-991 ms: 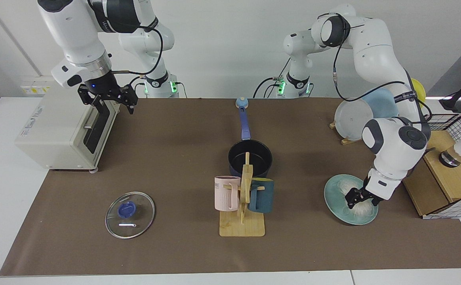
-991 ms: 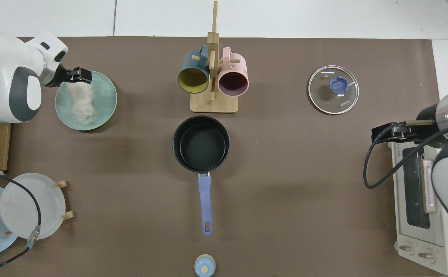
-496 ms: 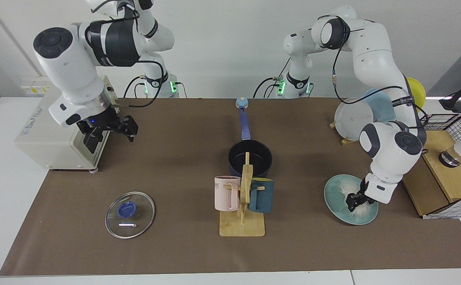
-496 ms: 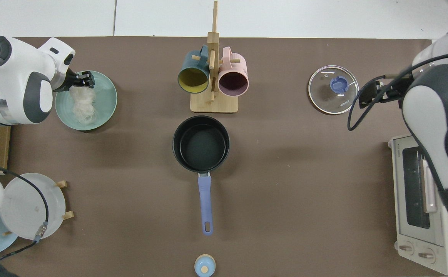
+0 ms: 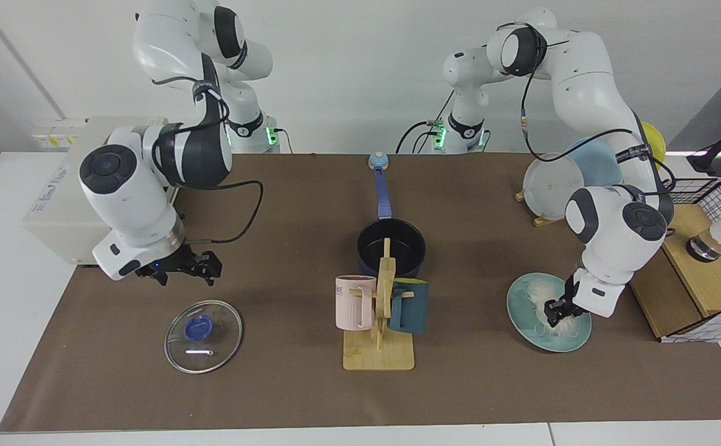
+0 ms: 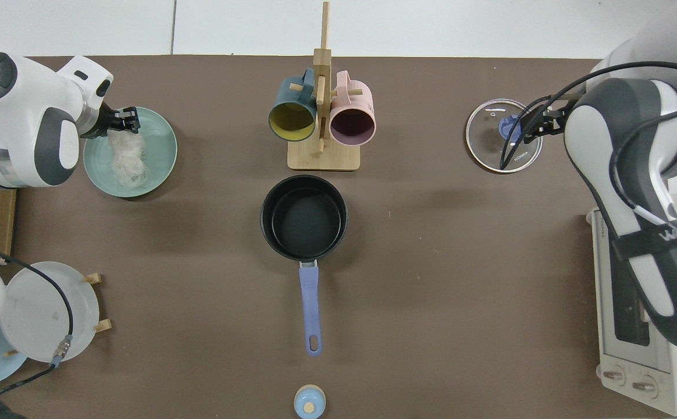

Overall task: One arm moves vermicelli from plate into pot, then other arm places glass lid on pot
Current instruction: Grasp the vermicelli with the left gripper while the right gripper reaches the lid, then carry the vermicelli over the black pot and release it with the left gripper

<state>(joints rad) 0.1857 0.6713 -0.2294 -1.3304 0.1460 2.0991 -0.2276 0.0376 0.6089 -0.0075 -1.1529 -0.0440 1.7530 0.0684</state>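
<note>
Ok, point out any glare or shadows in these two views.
Facing view: a bright white streak of glare on the glass lid; soft shadows on the brown mat beside the pot and plate. Top view: small white glints near the lid's rim; the pot's black inside shows a dull sheen.

Plain white wall (image 5: pixel 348 68) behind a white table (image 5: pixel 1 297) (brown mat (image 5: pixel 286 384) on top).

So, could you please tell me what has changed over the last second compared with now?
The right tool swung from beside the toaster oven towards the glass lid, and now hangs above it without touching. The left tool closed on the vermicelli on the plate, hardly shifting. The lid, pot and mug rack stayed put.
</note>
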